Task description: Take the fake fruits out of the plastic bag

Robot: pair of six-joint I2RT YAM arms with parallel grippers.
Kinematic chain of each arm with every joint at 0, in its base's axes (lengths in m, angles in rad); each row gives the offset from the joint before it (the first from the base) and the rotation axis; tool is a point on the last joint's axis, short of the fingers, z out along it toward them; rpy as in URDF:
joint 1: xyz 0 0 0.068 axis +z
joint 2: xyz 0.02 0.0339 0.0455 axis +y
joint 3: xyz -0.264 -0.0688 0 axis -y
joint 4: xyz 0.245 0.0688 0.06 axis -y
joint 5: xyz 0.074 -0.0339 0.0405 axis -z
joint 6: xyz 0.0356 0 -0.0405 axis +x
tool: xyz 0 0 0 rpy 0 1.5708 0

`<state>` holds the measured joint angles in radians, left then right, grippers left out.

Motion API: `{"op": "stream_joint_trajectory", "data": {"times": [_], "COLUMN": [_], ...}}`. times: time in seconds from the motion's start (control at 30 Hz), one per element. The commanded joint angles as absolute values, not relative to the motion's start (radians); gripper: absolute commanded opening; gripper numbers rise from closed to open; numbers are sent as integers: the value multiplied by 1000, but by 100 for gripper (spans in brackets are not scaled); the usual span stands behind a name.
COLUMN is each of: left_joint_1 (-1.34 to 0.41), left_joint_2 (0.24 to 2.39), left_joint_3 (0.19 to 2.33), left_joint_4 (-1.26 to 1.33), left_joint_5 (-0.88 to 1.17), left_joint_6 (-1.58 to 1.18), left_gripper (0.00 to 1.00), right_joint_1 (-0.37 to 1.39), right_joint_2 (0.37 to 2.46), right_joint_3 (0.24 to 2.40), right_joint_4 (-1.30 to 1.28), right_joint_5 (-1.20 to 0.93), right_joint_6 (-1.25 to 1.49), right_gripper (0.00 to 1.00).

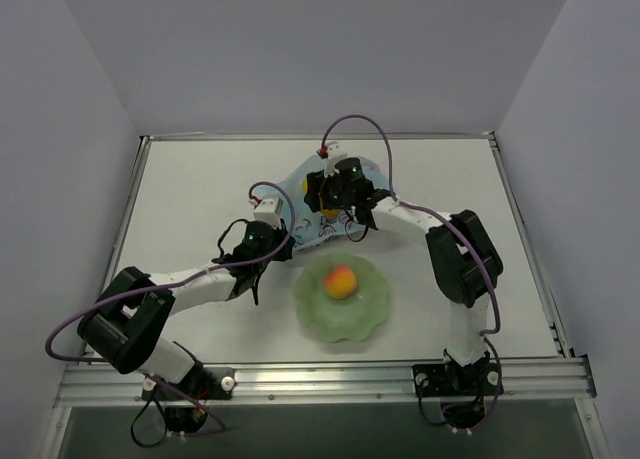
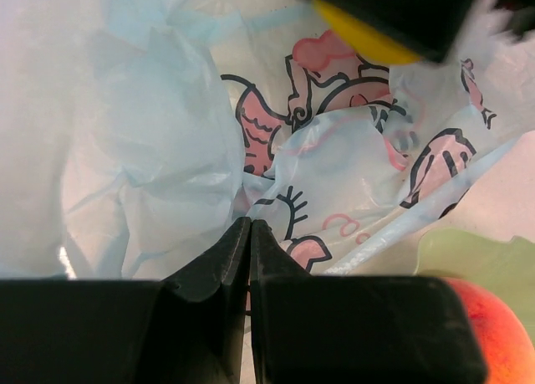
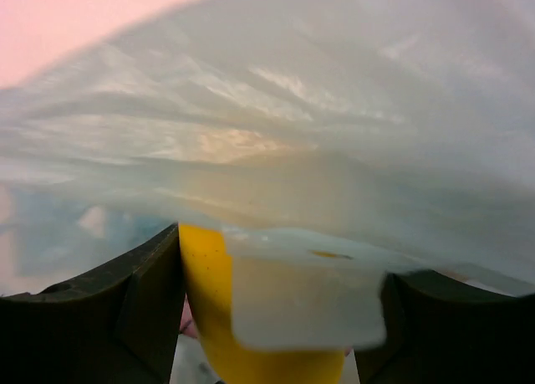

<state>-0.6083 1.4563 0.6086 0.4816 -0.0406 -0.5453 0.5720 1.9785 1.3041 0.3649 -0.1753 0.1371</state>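
Left tool [image 2: 251, 233] pinched shut on plastic bag [image 2: 167, 133] edge, lower centre of left wrist frame. Right tool [image 3: 282, 263] inside bag, nearer arm. Yellow fruit [image 3: 205, 317] sits between its part-open jaws, bag draped over. I can't tell if gripped.

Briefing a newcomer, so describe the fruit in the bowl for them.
On the table, find the pale green scalloped bowl near its front edge. Inside lies a round peach, orange-red, unlike the yellow fruit in the plastic bag beyond.
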Motion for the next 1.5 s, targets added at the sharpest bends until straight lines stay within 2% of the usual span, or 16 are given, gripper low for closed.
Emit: {"op": "stream_joint_trajectory", "data": {"times": [0.0,0.3,0.5,0.8,0.83,0.9,0.93,1.03,1.07,1.3,1.4,1.47], "left_joint_1": [-601,-600,-600,-598,-597,-598,-598,-598,-597,-598,-598,-598], "left_joint_2": [1465,1425,1419,1399,1401,1405,1407,1408,1410,1405,1405,1405], "left_joint_3": [638,624,623,620,620,618,620,618,618,618,620,620], "left_joint_4": [532,534,528,522,523,526,528,531,529,528,529,532], "left_joint_5": [-26,-23,-28,-32,-28,-25,-23,-21,-21,-17,-8,-3], "left_joint_6": [-564,-565,-560,-561,-561,-561,-563,-565,-565,-565,-569,-574], "left_gripper": [2,2,2,2,2,2,2,2,2,2,2,2], "right_joint_1": [584,670,771,948,959,977,979,973,965,801,799,792], "right_joint_2": [1832,1640,1425,1184,1169,1160,1151,1120,1120,1314,1385,1440], "right_joint_3": [1261,1079,918,629,618,615,632,687,708,919,982,1023], "right_joint_4": [431,388,338,267,256,230,197,178,176,173,183,184], "right_joint_5": [-210,-195,-118,0,30,57,69,103,104,28,121,201], "right_joint_6": [204,298,347,497,506,512,511,465,444,336,304,275], "right_gripper": [20,19,20,26,29,45,59,73,73,68,57,39]}}
